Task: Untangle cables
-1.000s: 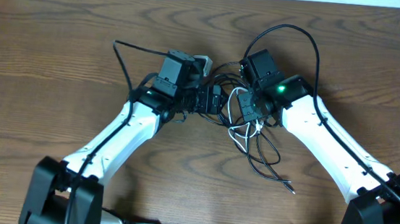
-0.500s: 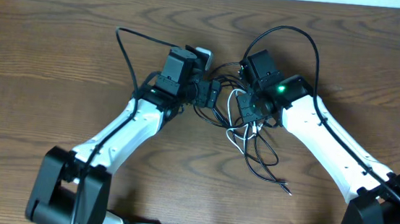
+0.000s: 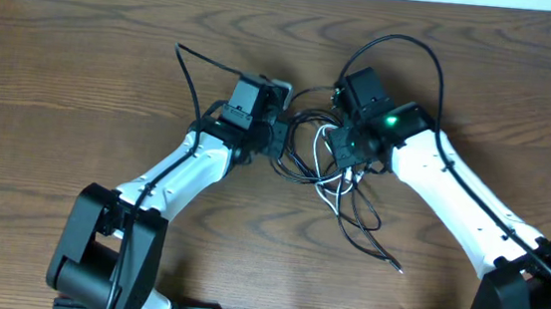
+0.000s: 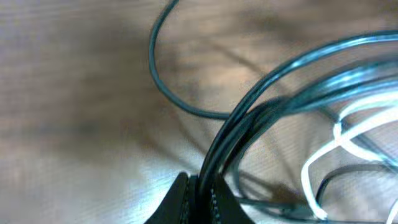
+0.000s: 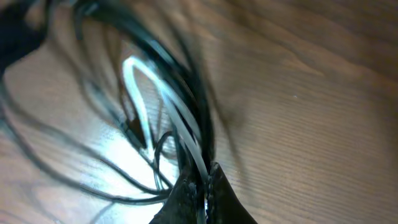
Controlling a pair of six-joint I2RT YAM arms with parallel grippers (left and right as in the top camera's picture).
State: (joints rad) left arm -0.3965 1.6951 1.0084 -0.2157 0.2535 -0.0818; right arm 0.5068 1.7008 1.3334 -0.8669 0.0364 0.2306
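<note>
Looking down from overhead, both arms meet over the tangled cables point(image 3: 307, 159) on the table point(image 3: 83, 68). The left gripper point(image 3: 279, 135) sits at the left edge of the bundle and the right gripper point(image 3: 344, 149) at its right edge, so the knot lies between the two sets of fingers. A white cord point(image 3: 330, 186) loops out just below the right fingers. Loose black cords point(image 3: 369, 233) trail off toward the robot's base.

At the left wrist, the left gripper point(image 4: 200, 188) is pinched narrow on several black cords point(image 4: 245, 111). They rise from the tips and curve away to the right. The white cord point(image 4: 341, 127) lies beyond and to the right of the tips, outside the grip.

At the right wrist, the right gripper point(image 5: 204, 179) is also clamped tight. The white cord point(image 5: 177, 115) and some dark strands run up out of the pinch. Blur hides which black ones are actually caught.

With each side apparently holding a different part of the bundle, this looks like the pull-apart step. The next move calls for drawing the grippers slowly away from each other, slightly raised, so the loops slide rather than cinch.
</note>
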